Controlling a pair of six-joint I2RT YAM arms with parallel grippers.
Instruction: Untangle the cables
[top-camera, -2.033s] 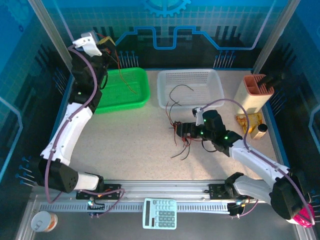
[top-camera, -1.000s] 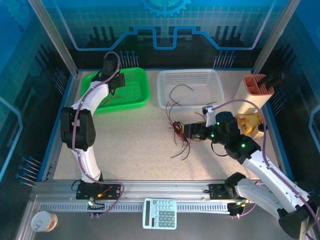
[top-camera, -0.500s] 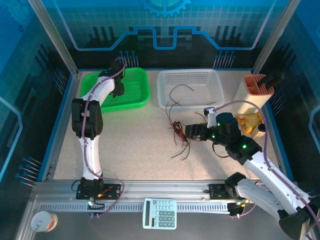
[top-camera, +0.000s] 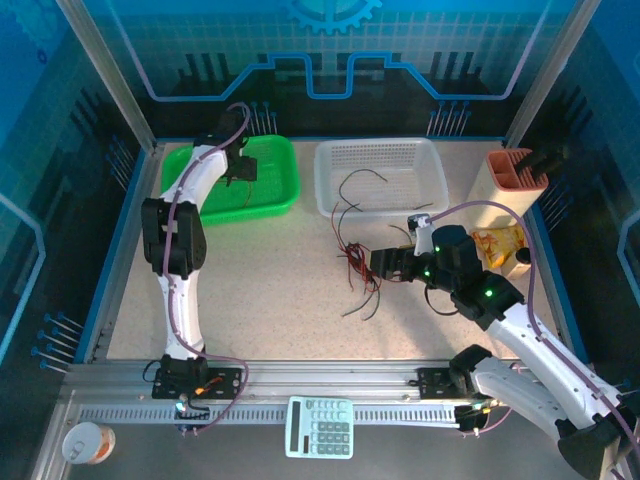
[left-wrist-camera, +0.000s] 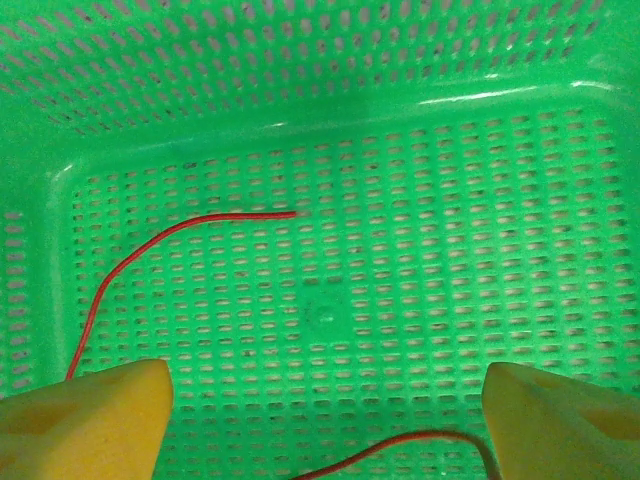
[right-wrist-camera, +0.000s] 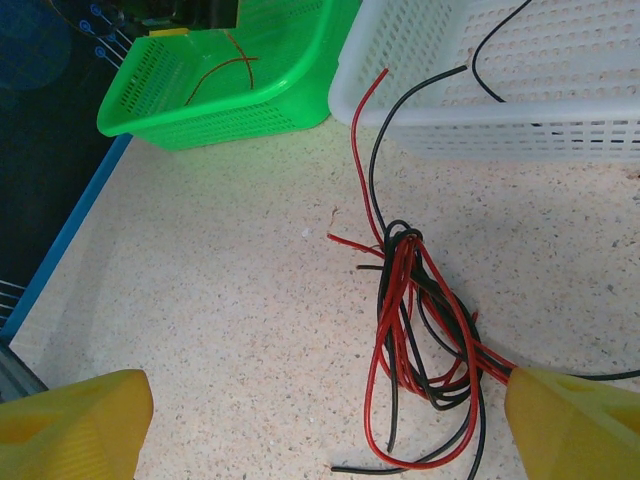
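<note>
Green basket (left-wrist-camera: 300, 60): red cables (left-wrist-camera: 230, 215). White basket (right-wrist-camera: 520, 140): black cable (right-wrist-camera: 476, 62). Left hand (left-wrist-camera: 320, 400), right hand (right-wrist-camera: 325, 400) apart.

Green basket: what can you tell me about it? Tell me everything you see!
The green basket looks like shiny plastic, rectangular, with rounded corners, sloping walls and slots all over its floor and sides. It sits upright on the speckled table, far left, beside a white basket without touching it. Thin red wire lies curled on its floor. The left gripper hangs over it, jaws open.
</note>
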